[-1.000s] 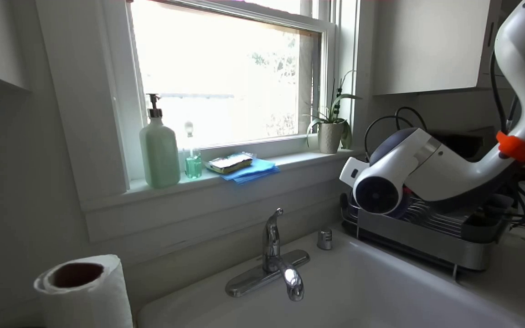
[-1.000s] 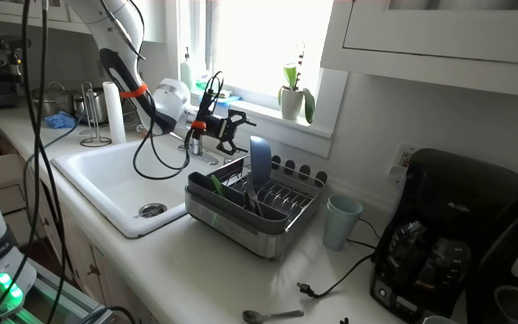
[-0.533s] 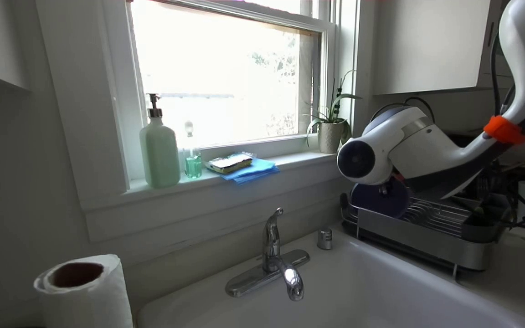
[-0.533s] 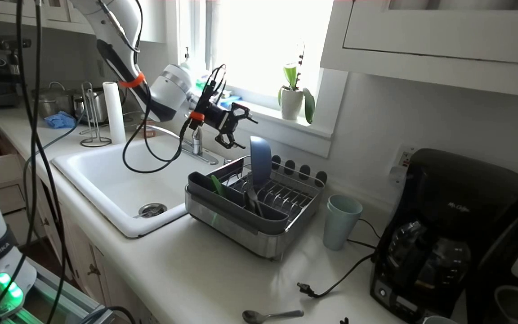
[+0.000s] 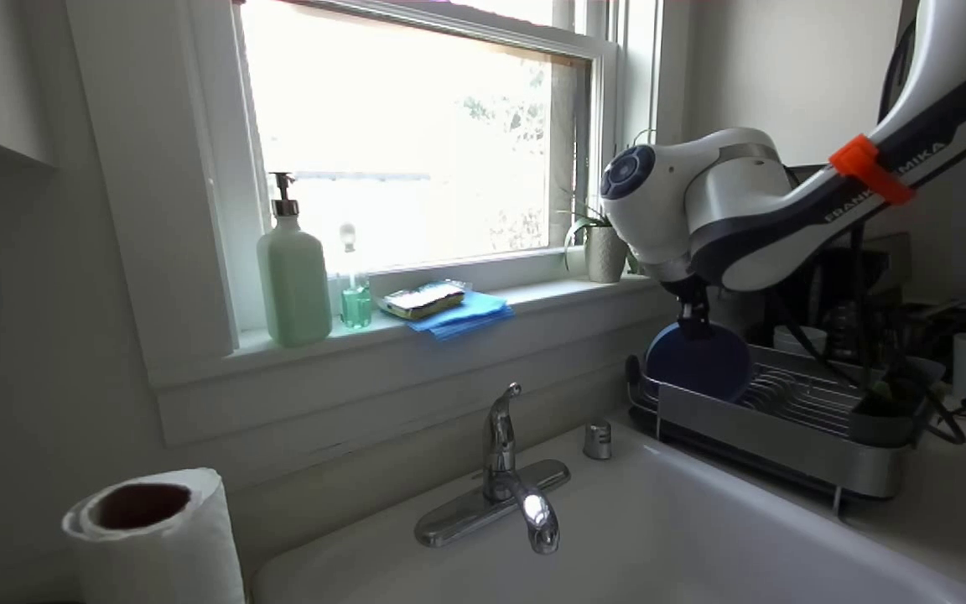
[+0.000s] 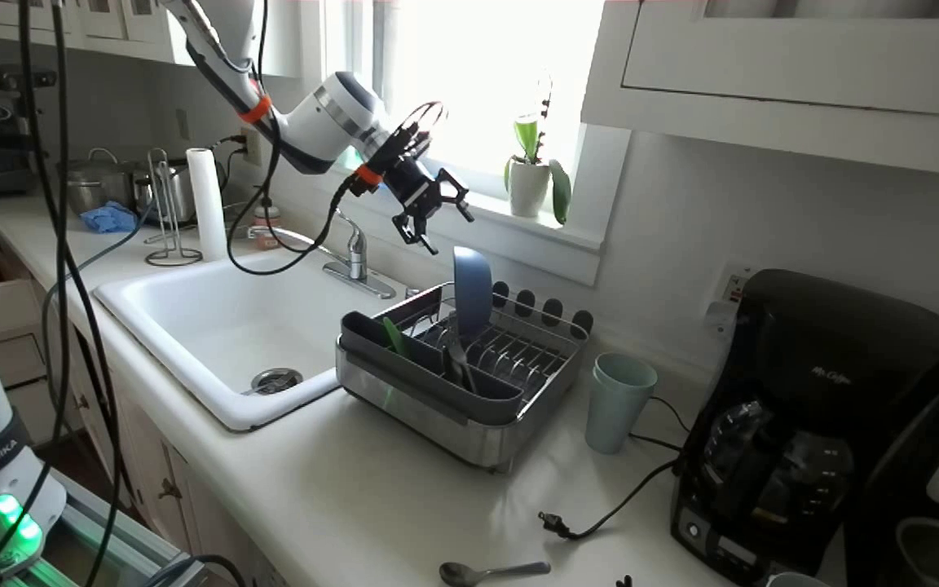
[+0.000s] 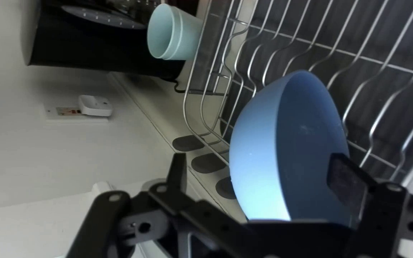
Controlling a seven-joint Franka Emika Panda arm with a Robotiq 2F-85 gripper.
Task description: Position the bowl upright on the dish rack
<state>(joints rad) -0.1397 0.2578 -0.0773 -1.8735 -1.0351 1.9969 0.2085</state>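
A: What lies nearest in the wrist view?

B: Along the lower edge, the gripper (image 7: pixel 258 161): fingers spread wide, nothing grasped. An exterior view shows its tips apart from the blue bowl (image 6: pixel 473 285).

A: And next outward from it?

B: Right of centre in the wrist view, the bowl, standing on edge in the dish rack (image 6: pixel 437 425), mouth turned toward the right of the frame.

A: How might it handle?

B: Presumably light, stiff and hardly fragile; its smooth wall could slip under a slanting pinch. The best hold is probably the rim portion lowest in the frame, one finger inside, one outside.

A: Which containers lie beyond?

B: Centre of an exterior view: a dark caddy (image 6: pixel 404 375) holding a green utensil (image 6: pixel 394 335) and metal cutlery (image 6: pixel 459 359). To its right, pale cups (image 6: pixel 620 399), nested. Farthest right, a coffee maker (image 6: pixel 844 350); what its carafe (image 6: pixel 822 483) contains cannot be told.
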